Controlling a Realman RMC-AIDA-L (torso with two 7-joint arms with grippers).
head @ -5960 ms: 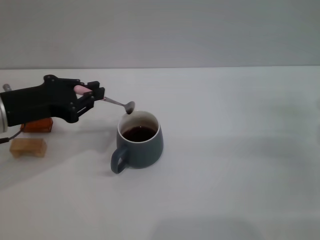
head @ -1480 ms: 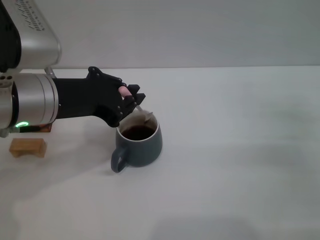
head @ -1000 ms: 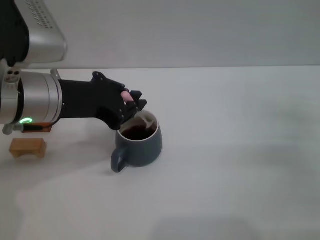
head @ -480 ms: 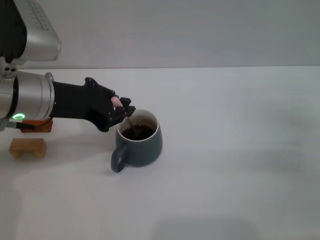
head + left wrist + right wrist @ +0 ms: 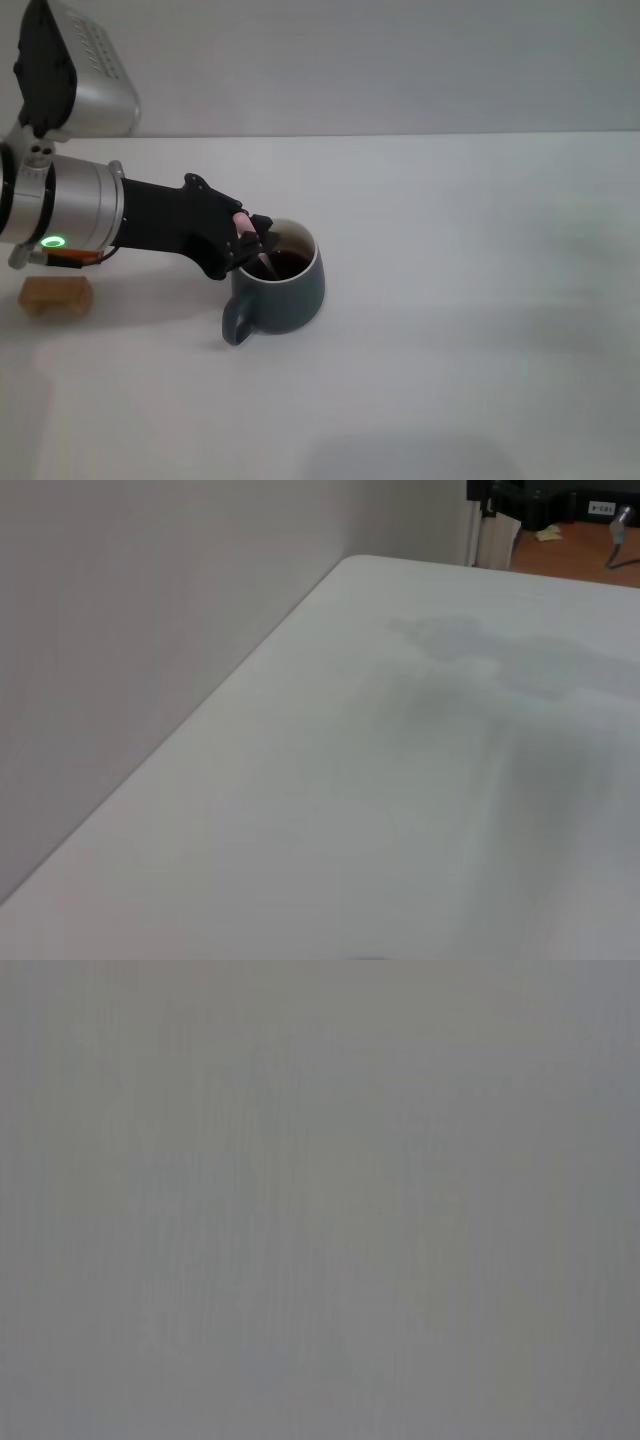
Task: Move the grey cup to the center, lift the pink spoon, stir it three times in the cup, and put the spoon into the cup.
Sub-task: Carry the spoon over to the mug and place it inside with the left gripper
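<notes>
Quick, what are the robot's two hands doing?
Left gripper: shut on the pink spoon, dipped into the grey cup.
Right gripper: not in view.

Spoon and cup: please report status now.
Left gripper shut on spoon, tip in cup. Right gripper not in view. Nothing in the way.

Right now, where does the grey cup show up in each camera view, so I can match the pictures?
Head view: the grey cup stands left of centre on the white table, with the left gripper at its rim holding the pink spoon.
Left wrist view: not in it; only bare table.
Right wrist view: not in it.
Shared landmark: the white table.
</notes>
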